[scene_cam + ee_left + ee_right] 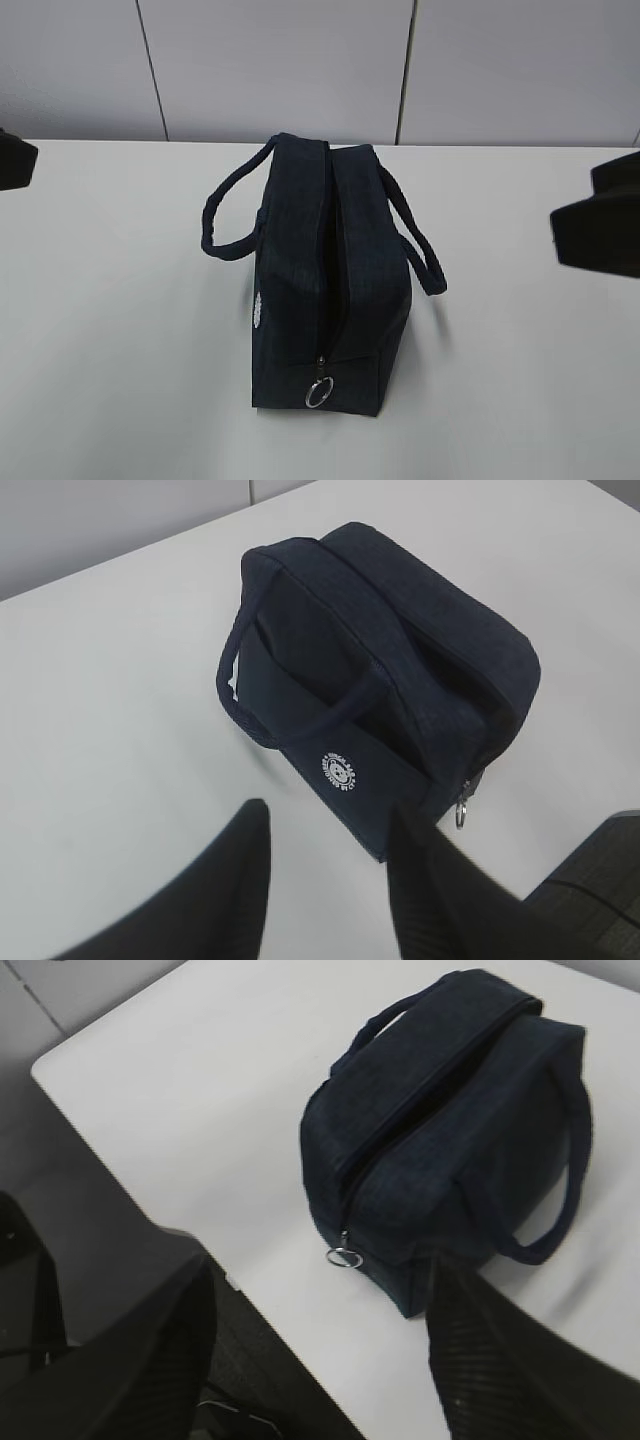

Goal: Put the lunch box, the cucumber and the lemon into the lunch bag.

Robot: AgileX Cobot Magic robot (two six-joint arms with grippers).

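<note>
The lunch bag [335, 270] is matt, dark navy woven cloth with a fine rough weave — its loop handles [290, 715] the same fabric. The zipper's ring pull [319, 394] is shiny metal. The table [120, 330] looks smooth, matt white.

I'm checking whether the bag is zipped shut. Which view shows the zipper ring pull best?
The exterior view: the ring pull hangs facing the camera at the near end of the lunch bag. The right wrist view shows it smaller and at an angle; the left wrist view shows it only edge-on.

Dark navy lunch bag [330, 270] with white round logo [340, 771], white table [120, 350], black claws.
</note>
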